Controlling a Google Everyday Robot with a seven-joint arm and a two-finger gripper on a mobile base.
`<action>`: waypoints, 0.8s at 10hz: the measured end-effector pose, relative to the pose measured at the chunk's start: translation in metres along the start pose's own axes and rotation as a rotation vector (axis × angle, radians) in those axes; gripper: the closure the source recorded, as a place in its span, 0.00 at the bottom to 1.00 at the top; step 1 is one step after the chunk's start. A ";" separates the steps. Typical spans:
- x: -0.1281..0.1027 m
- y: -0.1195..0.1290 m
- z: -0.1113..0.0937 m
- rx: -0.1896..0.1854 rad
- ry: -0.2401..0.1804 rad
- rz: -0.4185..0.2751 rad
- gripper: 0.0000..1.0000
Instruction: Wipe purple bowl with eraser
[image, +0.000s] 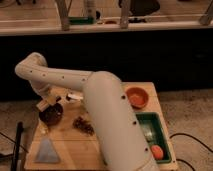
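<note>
Hand (48, 101) is down near the left edge of the tabletop (70, 145), about halfway between the far edge and the near edge. Your big white arm (107, 115) comes up from the near edge, runs left across the tabletop, bends, and drops down to that spot.

The hand is right over the far left rim of the purple bowl (52, 116). This bowl is dark and round, and it sits close to the left edge. At the tip of the hand you can see the eraser (43, 104), a little tan block. It is at the bowl's rim, on the side by the left edge. You cannot tell if the shut hand is holding the eraser. You also cannot tell if the eraser touches the bowl.

Just right of the purple bowl, toward the middle, lies a pile of dark brown crumbs (83, 125). A grey-blue triangle (47, 151) lies flat by the near left corner, well apart from the purple bowl. An orange bowl (136, 97) sits by the far right corner. A green tray (165, 135) lies along the right edge, closer to the near edge than the orange bowl. At the tray's near end is a small orange thing (157, 152). The arm hides the tray's left side.
</note>
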 end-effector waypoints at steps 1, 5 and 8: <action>-0.013 -0.010 0.005 -0.006 -0.009 -0.037 1.00; -0.045 0.007 0.015 -0.026 -0.037 -0.110 1.00; -0.027 0.040 0.015 -0.027 -0.039 -0.065 1.00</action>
